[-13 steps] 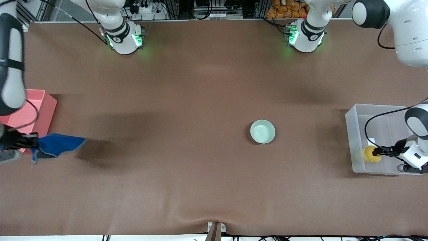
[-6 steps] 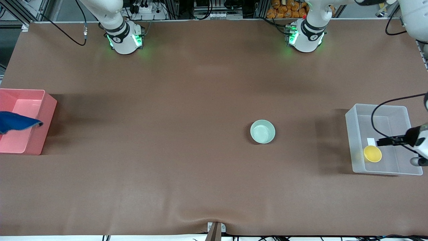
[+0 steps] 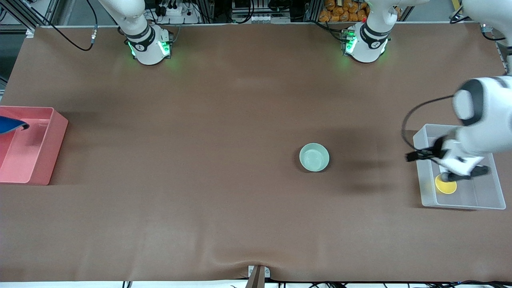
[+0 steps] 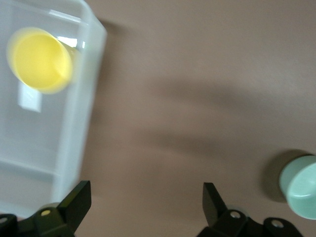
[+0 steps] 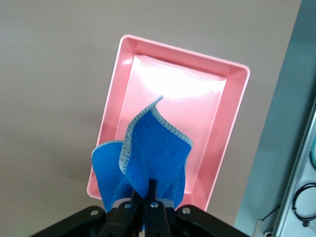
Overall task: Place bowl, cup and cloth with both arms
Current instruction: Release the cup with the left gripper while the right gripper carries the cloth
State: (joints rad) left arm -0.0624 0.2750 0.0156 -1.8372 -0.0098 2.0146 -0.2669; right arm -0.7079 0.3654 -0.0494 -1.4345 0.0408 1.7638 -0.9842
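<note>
The mint-green bowl stands alone on the brown table, and shows at the edge of the left wrist view. The yellow cup stands in the clear bin, also in the left wrist view. My left gripper is open and empty, over the table just beside the bin's wall on the bowl's side. My right gripper is shut on the blue cloth, which hangs over the pink bin. In the front view only a tip of the cloth shows.
The pink bin sits at the right arm's end of the table and the clear bin at the left arm's end. A metal frame runs past the table's edge next to the pink bin.
My left gripper has let go of the cup in the clear bin and moved toward the bowl. My right gripper has carried the cloth from beside the pink bin to over it.
</note>
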